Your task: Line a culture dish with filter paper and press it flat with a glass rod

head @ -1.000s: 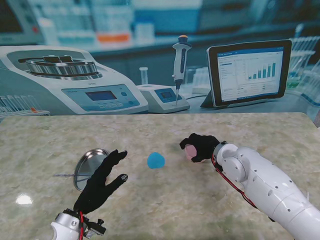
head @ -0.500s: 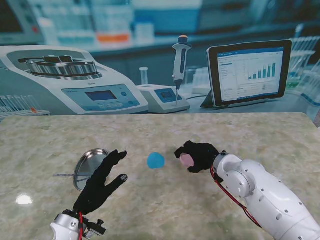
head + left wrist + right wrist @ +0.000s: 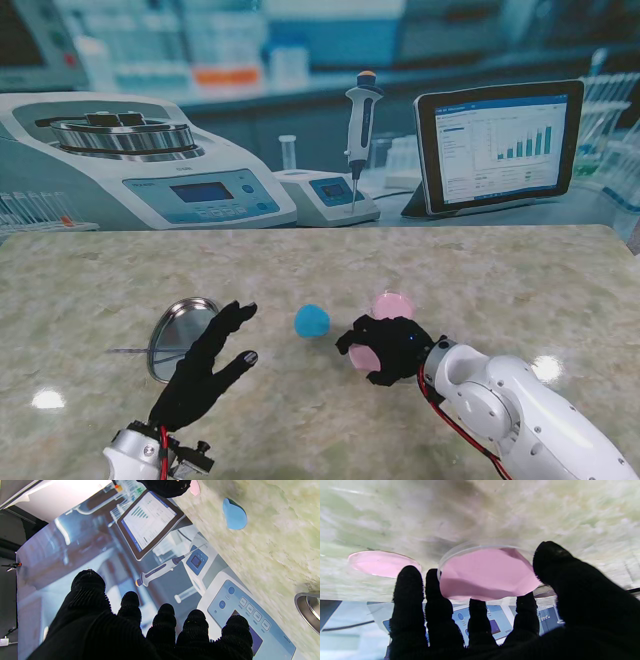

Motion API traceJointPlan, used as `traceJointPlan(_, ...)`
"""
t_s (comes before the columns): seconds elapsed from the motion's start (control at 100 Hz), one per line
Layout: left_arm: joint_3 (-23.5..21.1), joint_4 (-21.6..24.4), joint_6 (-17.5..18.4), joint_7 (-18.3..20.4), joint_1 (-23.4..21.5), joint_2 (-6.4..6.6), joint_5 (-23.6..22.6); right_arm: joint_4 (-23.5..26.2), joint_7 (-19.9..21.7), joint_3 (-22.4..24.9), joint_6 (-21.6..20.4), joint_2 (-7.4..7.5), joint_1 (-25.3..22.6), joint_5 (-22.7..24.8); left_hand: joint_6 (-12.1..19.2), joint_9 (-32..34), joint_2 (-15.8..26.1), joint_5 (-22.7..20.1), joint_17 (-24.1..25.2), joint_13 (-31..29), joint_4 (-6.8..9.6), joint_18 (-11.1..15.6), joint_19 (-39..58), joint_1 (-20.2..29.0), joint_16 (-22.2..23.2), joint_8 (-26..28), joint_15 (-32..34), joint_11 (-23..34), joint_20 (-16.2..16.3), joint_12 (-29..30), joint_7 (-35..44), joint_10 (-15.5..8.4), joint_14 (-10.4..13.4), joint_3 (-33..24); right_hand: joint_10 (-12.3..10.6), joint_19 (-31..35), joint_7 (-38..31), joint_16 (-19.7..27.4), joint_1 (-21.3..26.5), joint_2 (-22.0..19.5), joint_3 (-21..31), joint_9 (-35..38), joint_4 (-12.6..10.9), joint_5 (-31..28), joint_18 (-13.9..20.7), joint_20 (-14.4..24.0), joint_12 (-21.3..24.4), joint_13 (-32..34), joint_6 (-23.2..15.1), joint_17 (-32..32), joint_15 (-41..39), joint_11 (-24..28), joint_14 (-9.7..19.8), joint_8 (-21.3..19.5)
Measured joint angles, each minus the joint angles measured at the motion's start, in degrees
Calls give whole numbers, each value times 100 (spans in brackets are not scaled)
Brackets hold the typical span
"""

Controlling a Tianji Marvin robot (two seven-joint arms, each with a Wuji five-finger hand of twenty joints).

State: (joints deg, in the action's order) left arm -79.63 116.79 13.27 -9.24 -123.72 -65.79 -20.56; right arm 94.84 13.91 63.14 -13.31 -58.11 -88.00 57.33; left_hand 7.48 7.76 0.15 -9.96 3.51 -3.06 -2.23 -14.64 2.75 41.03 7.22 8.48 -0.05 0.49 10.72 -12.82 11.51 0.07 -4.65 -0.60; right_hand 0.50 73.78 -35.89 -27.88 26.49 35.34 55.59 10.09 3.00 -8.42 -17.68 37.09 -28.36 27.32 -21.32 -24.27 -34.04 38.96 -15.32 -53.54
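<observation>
Marbled green bench before a printed laboratory backdrop. Right hand [image 3: 385, 348] is clamped on a clear dish half with pink [image 3: 486, 573] paper in it, lifted off the pink culture dish [image 3: 392, 304] just beyond it. Left hand [image 3: 205, 362] is spread, holding nothing. Risk: the thin dish half slipping from the fingertips. A blue piece [image 3: 312, 320] and a steel dish [image 3: 180, 335] lie alongside.

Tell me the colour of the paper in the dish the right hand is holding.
Pink. The filter paper shows best in the right wrist view, held by the right hand.
</observation>
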Motion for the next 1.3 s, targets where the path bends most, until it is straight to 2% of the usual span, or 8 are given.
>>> traceJointPlan(0.52, 53, -10, 32, 22, -16, 6, -13, 304, -95, -218, -343, 73, -499, 364, 0, 0, 0, 0, 0, 0, 0, 0, 0, 0, 0, 1, 0, 0, 0, 0, 0, 0, 0, 1, 0, 9, 67, -60, 1, -3, 0, 41, 0, 0, 41, 56, 4, -1, -1, 0, -2, -73, -5, 0)
traceJointPlan(0.76, 70, -10, 32, 21, -24, 9, -25, 309, -161, -401, -377, 107, -550, 684, 0, 0, 0, 0, 0, 0, 0, 0, 0, 0, 0, 1, 0, 0, 0, 0, 0, 0, 0, 1, 0, 57, 75, -61, 1, -16, -3, 47, 0, 1, 65, 59, 5, -1, -1, 0, -3, -80, -5, 0)
traceJointPlan(0.95, 83, -11, 31, 20, -24, 10, -31, 288, -261, -501, -396, 121, -538, 811, 0, 0, 0, 0, 0, 0, 0, 0, 0, 0, 0, 1, 0, 0, 0, 0, 0, 0, 0, 1, 0, 60, 151, -160, 1, -78, -4, 28, 0, 1, 66, 61, 6, -70, -2, 13, -85, -150, -255, 0)
traceJointPlan(1.12, 81, -7, 31, 25, -40, 12, -38, 302, -268, -546, -393, 128, -533, 942, 0, 0, 0, 0, 0, 0, 0, 0, 0, 0, 0, 1, 0, 0, 0, 0, 0, 0, 0, 1, 0, 63, 157, -209, 2, -90, -4, 28, 0, 2, 66, 63, 10, -128, -2, 91, -125, -163, -334, -1)
traceJointPlan(1.3, 74, 12, 31, 32, -72, 13, -39, 334, -184, -584, -379, 141, -526, 1025, 0, 0, 0, 0, 0, 0, 0, 0, 0, 0, 0, 1, 0, 0, 0, 0, 0, 0, 0, 1, -7, 64, 511, -224, 12, -227, -77, 91, 0, 5, 59, 147, 197, -518, -2, 483, -126, -675, -413, -57)
